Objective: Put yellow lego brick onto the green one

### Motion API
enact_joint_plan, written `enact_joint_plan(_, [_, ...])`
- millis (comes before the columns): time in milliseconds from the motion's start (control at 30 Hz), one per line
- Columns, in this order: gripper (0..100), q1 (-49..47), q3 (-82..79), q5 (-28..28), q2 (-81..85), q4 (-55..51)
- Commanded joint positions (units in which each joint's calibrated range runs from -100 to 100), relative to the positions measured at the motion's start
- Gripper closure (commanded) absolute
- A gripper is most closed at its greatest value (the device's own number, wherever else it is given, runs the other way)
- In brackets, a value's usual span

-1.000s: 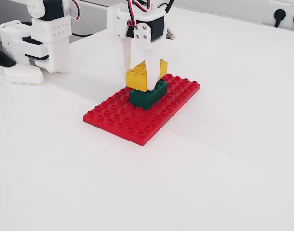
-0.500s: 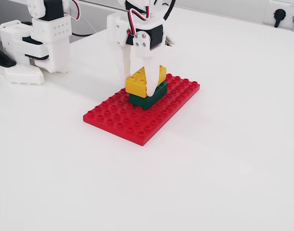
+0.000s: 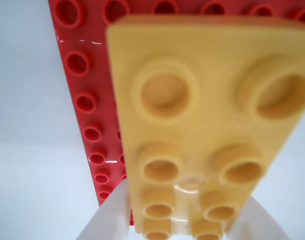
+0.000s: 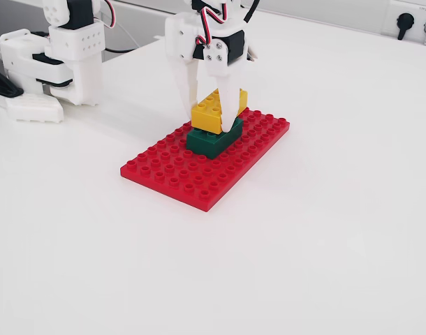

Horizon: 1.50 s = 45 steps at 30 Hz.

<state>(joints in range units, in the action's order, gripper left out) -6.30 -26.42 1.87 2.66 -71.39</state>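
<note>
Clamped in the hand [image 4: 211,120], yellow lego brick [image 4: 214,109] just above the green one [image 4: 211,139] on red baseplate [image 4: 199,174], long axes matched, running 1 to 7 o'clock in fixed view.

A: Any lettering on the yellow lego brick [image 3: 207,125] or the red baseplate [image 4: 199,178]?

B: None legible. The studs look blank in the wrist view, and nothing is readable on the white arm [image 4: 206,42] in the fixed view either.
</note>
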Motion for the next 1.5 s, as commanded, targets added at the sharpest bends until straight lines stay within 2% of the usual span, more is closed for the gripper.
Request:
enact_joint_plan(0, [85, 0.48, 0.62, 0.0, 0.99, -0.41])
enact_joint_plan(367, [85, 3.87, 7.67, -1.45, 0.99, -6.81])
enact_joint_plan(1467, [85, 2.62, 7.13, -1.19, 0.23, -5.77])
